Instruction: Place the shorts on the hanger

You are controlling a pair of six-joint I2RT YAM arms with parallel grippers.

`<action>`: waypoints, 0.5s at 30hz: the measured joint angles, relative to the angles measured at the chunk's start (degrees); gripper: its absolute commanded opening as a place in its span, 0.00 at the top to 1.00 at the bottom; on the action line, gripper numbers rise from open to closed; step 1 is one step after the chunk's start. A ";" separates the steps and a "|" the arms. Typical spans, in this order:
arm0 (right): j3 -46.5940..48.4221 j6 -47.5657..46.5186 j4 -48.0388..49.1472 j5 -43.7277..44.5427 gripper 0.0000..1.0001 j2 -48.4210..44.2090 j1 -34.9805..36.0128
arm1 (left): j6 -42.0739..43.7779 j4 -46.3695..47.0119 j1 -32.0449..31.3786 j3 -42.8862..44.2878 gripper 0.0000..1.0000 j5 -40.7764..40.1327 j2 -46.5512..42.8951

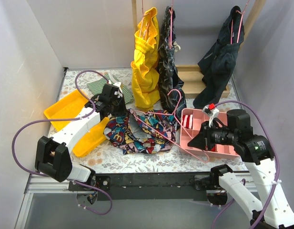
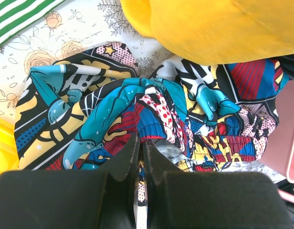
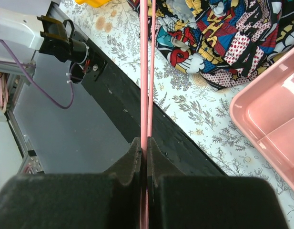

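Comic-print shorts [image 1: 141, 136], pink hanger [image 3: 144, 71], yellow garment [image 1: 146, 62], floral table [image 1: 185, 161]

No word, number or brand can be read for certain. The only candidate is the comic print on the shorts [image 1: 139, 133]. Blocky yellow shapes that look like letters show in the upper right of the right wrist view, but folds in the cloth break them up and no whole word comes clear. A small yellow star sits in the print, upper middle of the left wrist view.
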 measured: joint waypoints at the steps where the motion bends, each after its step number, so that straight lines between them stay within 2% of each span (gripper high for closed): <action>1: -0.17 0.00 0.44 0.07 0.99 0.28 0.48 | 0.07 -0.11 0.00 0.09 1.00 0.15 -0.04; 6: -1.99 0.70 3.26 1.68 0.99 1.36 4.59 | 0.44 -0.79 0.00 0.11 1.00 0.33 -1.05; 15: -5.51 6.51 10.12 14.67 0.99 4.22 21.27 | 1.53 -2.97 0.00 0.81 1.00 0.81 -3.54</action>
